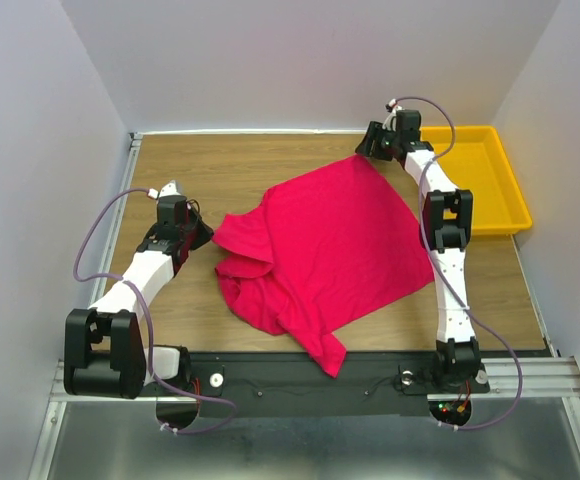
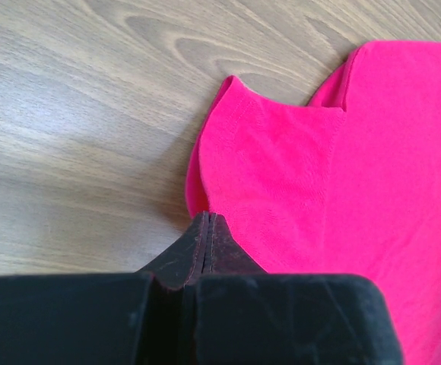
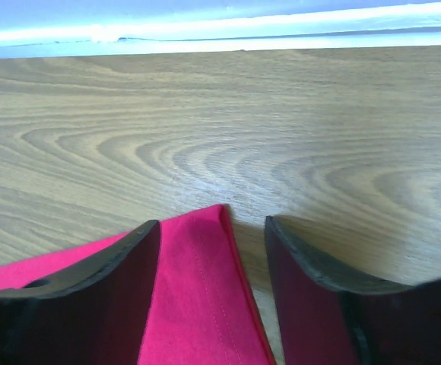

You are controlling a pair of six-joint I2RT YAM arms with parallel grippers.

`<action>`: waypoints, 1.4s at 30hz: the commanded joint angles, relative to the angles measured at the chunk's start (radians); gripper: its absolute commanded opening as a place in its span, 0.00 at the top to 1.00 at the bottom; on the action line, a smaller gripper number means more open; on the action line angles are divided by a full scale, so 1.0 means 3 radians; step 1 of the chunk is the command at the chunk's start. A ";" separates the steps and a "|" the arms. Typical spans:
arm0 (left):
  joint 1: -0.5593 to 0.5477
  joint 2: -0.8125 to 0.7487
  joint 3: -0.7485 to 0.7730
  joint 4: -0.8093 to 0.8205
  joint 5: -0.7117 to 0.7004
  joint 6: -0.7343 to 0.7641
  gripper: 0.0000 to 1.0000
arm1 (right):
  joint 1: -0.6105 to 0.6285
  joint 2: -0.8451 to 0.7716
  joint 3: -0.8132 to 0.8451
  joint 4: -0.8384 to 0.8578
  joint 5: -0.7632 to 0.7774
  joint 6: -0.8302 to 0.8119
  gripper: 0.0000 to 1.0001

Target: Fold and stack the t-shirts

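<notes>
Shirt [image 1: 320, 250]: one, crimson, spread and rumpled mid-table [image 1: 210, 160].
Handling: likely soft, light and limp, so it will sag and drag; best pinched at corners or hems.
Left gripper [image 2: 207, 222]: jaws shut at the sleeve edge; cannot tell whether cloth is pinched.
Right gripper [image 3: 213, 224]: jaws apart, straddling the far corner.
Tray [image 1: 480, 185]: one, yellow, far right.

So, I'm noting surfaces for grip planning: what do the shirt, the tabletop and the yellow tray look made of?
T-shirt: soft matte cloth; it creases and shows a stitched hem.
Table: wood-grain surface, probably laminate, with a faint sheen.
Tray: likely moulded plastic; smooth, uniform yellow, raised rim.
</notes>
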 commanded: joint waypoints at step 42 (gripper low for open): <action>0.0145 -0.1158 0.1371 0.0872 -0.0220 0.1502 1.00 | -0.0383 -0.2373 -0.0667 -0.0103 -0.1527 -0.0556 0.99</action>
